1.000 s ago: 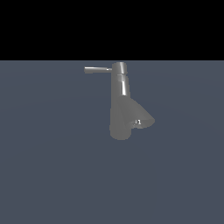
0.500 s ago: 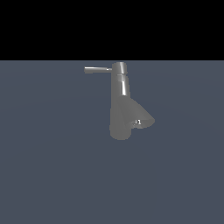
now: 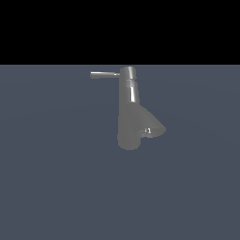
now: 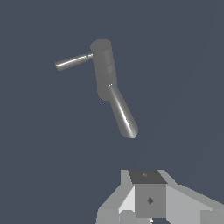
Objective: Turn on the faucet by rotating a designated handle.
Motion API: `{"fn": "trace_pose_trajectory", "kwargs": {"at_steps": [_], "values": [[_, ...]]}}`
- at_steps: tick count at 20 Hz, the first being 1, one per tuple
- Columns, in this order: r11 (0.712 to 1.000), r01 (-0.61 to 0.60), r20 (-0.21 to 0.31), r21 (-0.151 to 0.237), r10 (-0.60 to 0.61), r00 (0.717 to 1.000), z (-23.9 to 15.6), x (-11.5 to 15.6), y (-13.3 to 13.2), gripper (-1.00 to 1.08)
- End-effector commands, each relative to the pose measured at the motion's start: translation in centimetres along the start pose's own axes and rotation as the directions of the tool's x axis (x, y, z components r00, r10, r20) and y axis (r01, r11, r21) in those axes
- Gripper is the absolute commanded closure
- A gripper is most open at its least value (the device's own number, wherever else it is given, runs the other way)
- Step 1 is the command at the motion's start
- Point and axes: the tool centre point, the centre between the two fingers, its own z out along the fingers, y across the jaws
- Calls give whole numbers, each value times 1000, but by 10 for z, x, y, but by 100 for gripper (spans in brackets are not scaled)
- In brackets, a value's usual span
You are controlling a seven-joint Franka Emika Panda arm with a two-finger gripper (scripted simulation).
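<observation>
The grey faucet (image 3: 127, 110) stands upright on the flat grey surface, with its cone-shaped spout (image 3: 151, 126) and small white mark toward the exterior view's right. The thin handle (image 3: 104, 74) sticks out level from the top cap toward the exterior view's left. In the wrist view the faucet (image 4: 104, 65) is seen from above, with the handle (image 4: 72, 62) and the spout (image 4: 123, 113). My gripper (image 4: 146, 176) shows only at the edge of the wrist view, well apart from the faucet and touching nothing. Its jaws form one grey block with no visible gap. It is out of the exterior view.
A plain grey-blue floor (image 3: 56, 187) lies all around the faucet. The area above the horizon is black.
</observation>
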Motion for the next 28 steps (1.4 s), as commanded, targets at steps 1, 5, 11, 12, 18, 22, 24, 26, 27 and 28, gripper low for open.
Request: {"fn": "trace_pose_trajectory", "kwargs": {"at_steps": [1,5,11,12,18,22,24,26,27,28], "values": [[998,-56,1,-11,56,998,5,13,-6,108],[989,-143,0,-27,143,990,15,32,-17,108],[962,-269,-4,-45,269,963,33,60,-33,108],[956,-289,-5,-48,289,957,36,65,-36,108],[912,-406,-10,-59,407,914,58,92,-53,108],[875,-481,-12,-63,481,877,74,109,-65,108],[854,-517,-13,-65,517,856,83,117,-71,108],[832,-551,-13,-65,552,834,91,125,-77,108],[820,-569,-13,-66,569,822,96,129,-80,108],[808,-585,-13,-66,586,810,101,133,-83,108]]}}
